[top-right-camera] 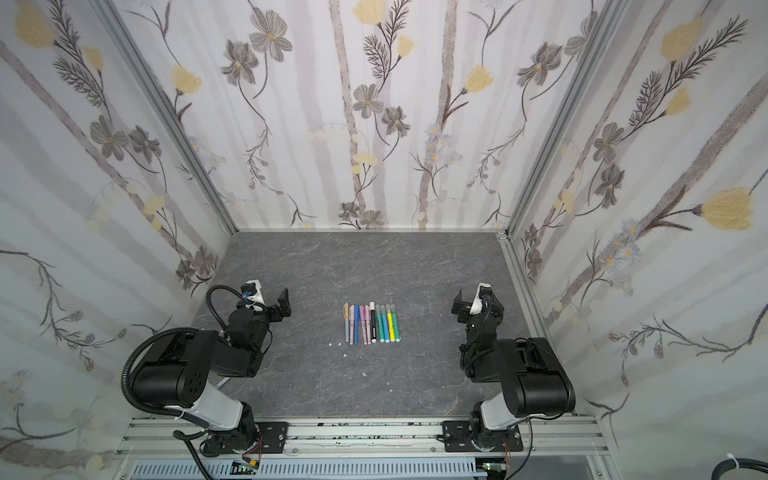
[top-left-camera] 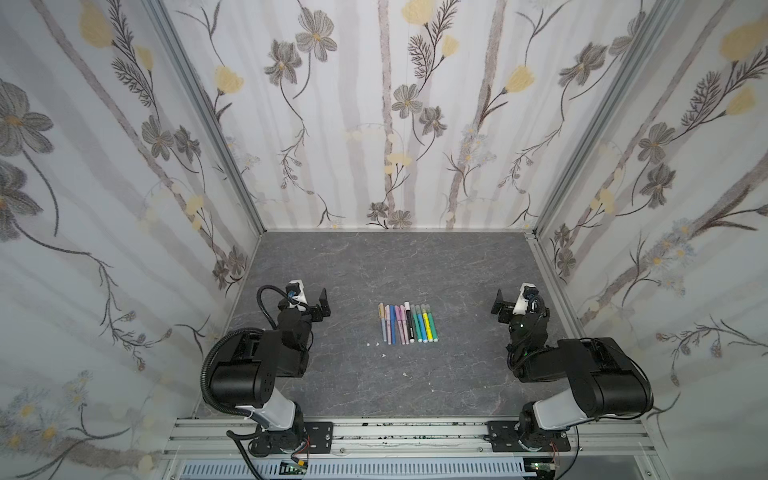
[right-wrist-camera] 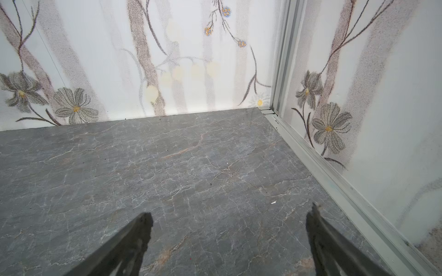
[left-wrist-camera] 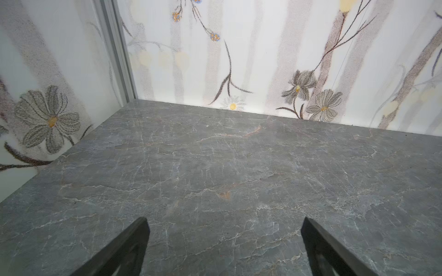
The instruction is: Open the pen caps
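Several pens lie side by side in a neat row at the middle of the grey marble table. The pen caps sit on the pens' far ends: tan, blue, pink and purple ones, a white one, and translucent grey ones on the markers. My left gripper hovers open well left of the row. My right gripper hovers open well to the right. Both wrist views show only bare table between the fingers; the pens are out of those views.
A few tiny white specks lie on the table just in front of the row. Flower-patterned walls enclose the back and both sides. A metal rail runs along the right wall. The arms' bases stand on a front rail.
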`<state>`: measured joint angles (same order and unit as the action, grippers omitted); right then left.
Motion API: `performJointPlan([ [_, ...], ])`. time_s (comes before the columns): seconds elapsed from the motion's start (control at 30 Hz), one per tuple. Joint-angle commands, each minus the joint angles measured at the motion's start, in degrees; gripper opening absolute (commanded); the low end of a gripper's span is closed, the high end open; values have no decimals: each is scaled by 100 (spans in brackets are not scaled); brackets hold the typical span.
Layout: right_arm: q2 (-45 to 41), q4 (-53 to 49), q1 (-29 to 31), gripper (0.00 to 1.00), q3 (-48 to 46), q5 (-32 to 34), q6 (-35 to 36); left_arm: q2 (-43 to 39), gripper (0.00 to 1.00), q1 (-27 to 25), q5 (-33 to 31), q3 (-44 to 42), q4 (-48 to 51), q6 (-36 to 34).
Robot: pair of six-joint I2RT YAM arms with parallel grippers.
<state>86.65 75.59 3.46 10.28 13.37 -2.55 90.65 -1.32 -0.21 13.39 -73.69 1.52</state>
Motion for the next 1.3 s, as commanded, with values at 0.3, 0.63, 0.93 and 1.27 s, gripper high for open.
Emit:
performJointPlan([
  [0.3,1,162,-37,100,35,61,-28,7,100,12,-13,34,-270,-17],
  [0.63,1,151,-36,100,35,60,-33,12,100,17,-6,37,-271,-12],
  [0.93,-12,167,-37,100,28,62,-34,-2,100,9,-243,28,-287,52],
  [1.27,-1592,-2574,594,100,932,1332,-335,-1463,100,1,-1335,1641,3385,1349],
])
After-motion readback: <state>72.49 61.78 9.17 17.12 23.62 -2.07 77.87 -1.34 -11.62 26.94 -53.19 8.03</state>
